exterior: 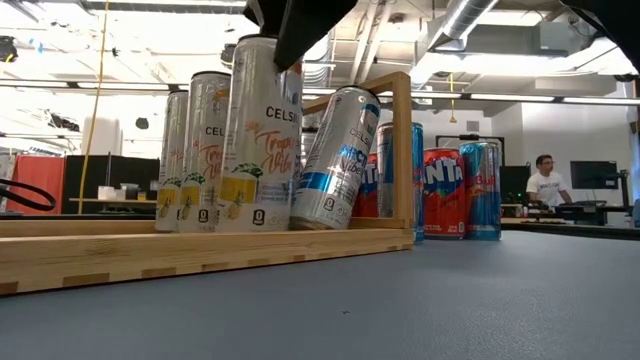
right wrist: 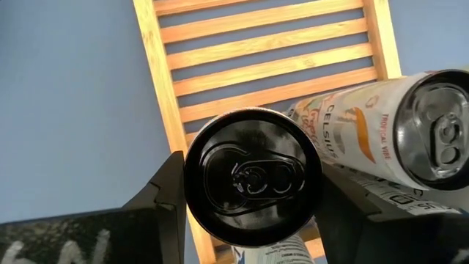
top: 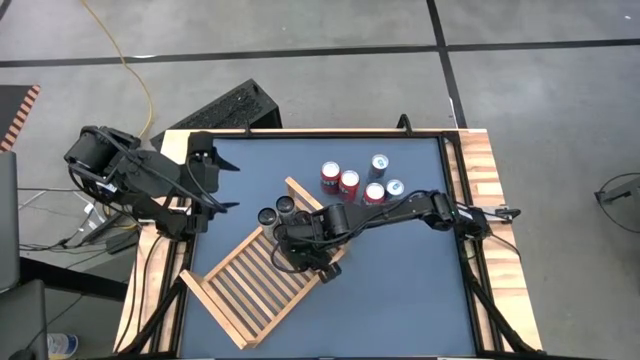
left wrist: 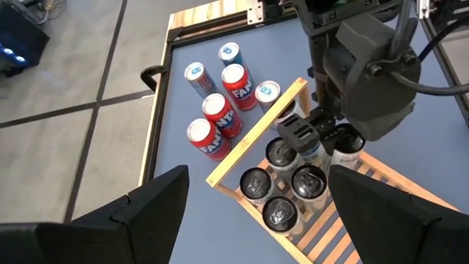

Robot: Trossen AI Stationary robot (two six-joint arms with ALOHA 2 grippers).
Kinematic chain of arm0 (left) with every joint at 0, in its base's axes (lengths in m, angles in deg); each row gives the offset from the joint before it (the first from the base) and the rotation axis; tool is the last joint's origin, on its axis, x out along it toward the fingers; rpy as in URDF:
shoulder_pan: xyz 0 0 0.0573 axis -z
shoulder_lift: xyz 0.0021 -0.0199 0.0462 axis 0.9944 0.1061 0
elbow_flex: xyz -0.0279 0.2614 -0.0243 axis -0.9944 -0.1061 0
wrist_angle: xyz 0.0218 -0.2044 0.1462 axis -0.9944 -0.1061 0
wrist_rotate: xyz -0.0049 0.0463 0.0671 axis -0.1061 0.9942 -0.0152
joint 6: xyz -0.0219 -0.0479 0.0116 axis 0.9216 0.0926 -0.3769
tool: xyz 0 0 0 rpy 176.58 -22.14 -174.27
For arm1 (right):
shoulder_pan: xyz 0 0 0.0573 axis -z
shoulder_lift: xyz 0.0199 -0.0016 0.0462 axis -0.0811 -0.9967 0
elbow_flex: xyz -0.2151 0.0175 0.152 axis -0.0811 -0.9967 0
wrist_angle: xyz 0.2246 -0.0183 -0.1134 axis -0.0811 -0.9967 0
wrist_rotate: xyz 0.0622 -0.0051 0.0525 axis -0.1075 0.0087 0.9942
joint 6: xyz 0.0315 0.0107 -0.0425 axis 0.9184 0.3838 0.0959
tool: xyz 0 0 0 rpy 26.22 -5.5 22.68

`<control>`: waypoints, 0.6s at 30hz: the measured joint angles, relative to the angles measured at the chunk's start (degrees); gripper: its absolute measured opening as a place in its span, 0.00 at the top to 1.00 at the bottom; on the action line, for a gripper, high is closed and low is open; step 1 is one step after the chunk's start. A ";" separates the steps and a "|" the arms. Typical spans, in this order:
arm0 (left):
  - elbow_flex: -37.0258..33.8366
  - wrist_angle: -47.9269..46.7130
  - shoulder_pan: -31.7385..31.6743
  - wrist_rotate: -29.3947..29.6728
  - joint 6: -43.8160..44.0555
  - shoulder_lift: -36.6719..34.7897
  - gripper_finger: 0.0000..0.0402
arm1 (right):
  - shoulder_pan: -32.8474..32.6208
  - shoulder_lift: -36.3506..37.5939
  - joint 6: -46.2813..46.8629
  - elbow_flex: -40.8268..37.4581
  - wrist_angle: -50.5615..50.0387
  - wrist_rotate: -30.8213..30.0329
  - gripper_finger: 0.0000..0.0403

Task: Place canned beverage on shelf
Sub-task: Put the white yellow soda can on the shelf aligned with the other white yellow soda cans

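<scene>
The black-topped can [right wrist: 253,174], clamped between the right gripper [top: 305,250] fingers just over the shelf [top: 250,290] slats, sits close beside a tilted can [exterior: 335,160] that any sideways nudge could topple, while the left gripper [top: 215,180] waits open, well apart.

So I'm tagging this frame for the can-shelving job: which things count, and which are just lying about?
Part of the job:
- right end effector, closed on a Celsius can
- wooden slatted shelf
- Celsius cans on the shelf
- Fanta cans waiting on the table

Lying about:
- left end effector, idle
- black box on the floor
</scene>
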 joint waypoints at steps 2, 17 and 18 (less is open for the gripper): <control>0.02 0.00 0.00 0.14 0.00 0.00 0.22 | -0.10 0.00 -0.18 0.00 0.05 0.06 0.53; 0.02 0.02 0.00 0.27 0.28 0.02 0.22 | 0.13 -1.49 -1.33 0.35 -0.21 1.16 0.53; 0.02 0.02 0.00 0.31 0.28 0.02 0.22 | 0.11 -1.53 -1.32 0.33 -0.22 1.14 0.53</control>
